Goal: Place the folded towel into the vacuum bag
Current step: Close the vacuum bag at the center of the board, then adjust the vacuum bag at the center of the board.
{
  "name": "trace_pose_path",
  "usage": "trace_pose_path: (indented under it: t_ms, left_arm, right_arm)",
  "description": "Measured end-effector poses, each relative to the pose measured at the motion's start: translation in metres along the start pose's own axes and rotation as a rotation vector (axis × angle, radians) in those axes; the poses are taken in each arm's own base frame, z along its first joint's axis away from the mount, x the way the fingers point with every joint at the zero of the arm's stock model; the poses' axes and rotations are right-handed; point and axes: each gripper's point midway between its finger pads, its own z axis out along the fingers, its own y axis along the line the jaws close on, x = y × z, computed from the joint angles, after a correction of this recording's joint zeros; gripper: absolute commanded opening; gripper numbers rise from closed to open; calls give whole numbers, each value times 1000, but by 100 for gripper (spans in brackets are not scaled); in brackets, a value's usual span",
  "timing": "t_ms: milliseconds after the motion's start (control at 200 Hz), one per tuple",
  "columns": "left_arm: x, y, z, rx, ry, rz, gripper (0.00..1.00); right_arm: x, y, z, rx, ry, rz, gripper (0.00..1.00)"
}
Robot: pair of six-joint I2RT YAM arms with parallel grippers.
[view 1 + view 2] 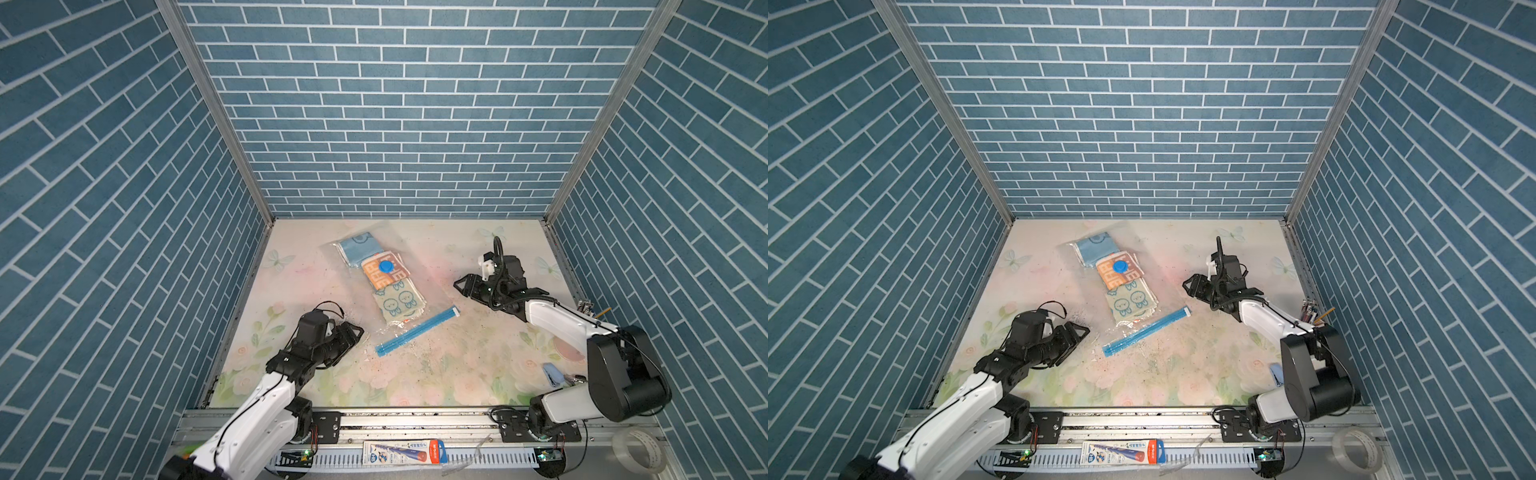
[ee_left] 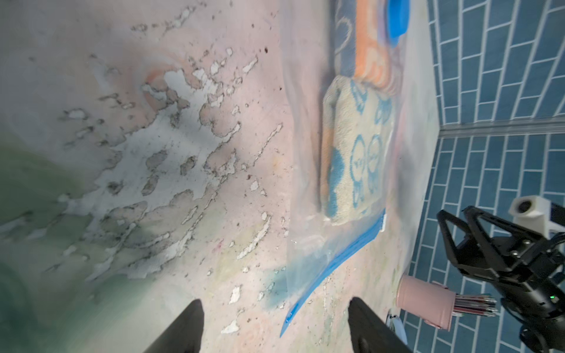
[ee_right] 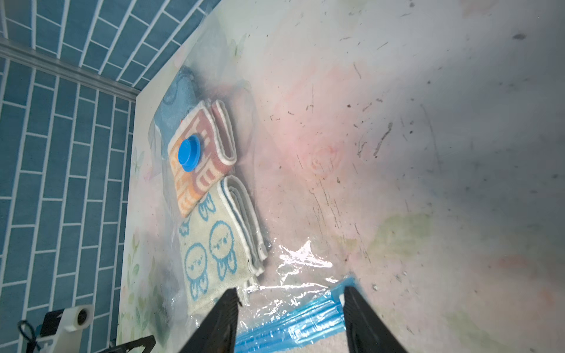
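Towels lie in a row inside the vacuum bag (image 1: 433, 293) at mid-worktop (image 1: 478, 365): a blue towel (image 1: 358, 249) farthest, an orange towel (image 1: 384, 279) under the round blue valve cap (image 1: 386, 266), and a cream towel (image 1: 399, 302) with blue figures nearest, just short of the blue zip strip (image 1: 417, 330). The left tool (image 1: 356, 334) sits near the strip's left end, jaws wide and empty. The right tool (image 1: 460, 286) sits right of the bag near the strip's right end, jaws also apart and holding nothing.
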Motion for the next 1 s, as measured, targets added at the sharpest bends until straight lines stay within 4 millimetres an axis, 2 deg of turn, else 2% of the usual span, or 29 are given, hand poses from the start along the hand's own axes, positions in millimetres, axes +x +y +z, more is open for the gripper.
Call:
trace_pose_path:
  t_ms: [150,365,485,580,640,730,1000]
  left_arm:
    - [-13,-9,16,27,26,6,73]
    - [-44,-26,28,90,-38,33,62]
    - [-54,-30,36,104,-67,53,60]
    - [-61,-28,42,99,-90,58,54]
    - [-65,-26,47,96,-103,61,46]
    - [-70,-23,53,89,-118,53,41]
    - [-82,-25,69,102,-140,37,21]
  right_arm:
    - [1,0,23,-25,90,-24,59]
    - [-9,0,55,-60,155,-45,59]
    - [-12,0,67,-71,175,-48,59]
    - [-16,0,77,-82,189,-55,59]
    - [-19,-1,84,-87,197,-53,60]
    - [-23,-1,95,-98,207,-51,60]
    - [-19,4,117,-133,251,-52,59]
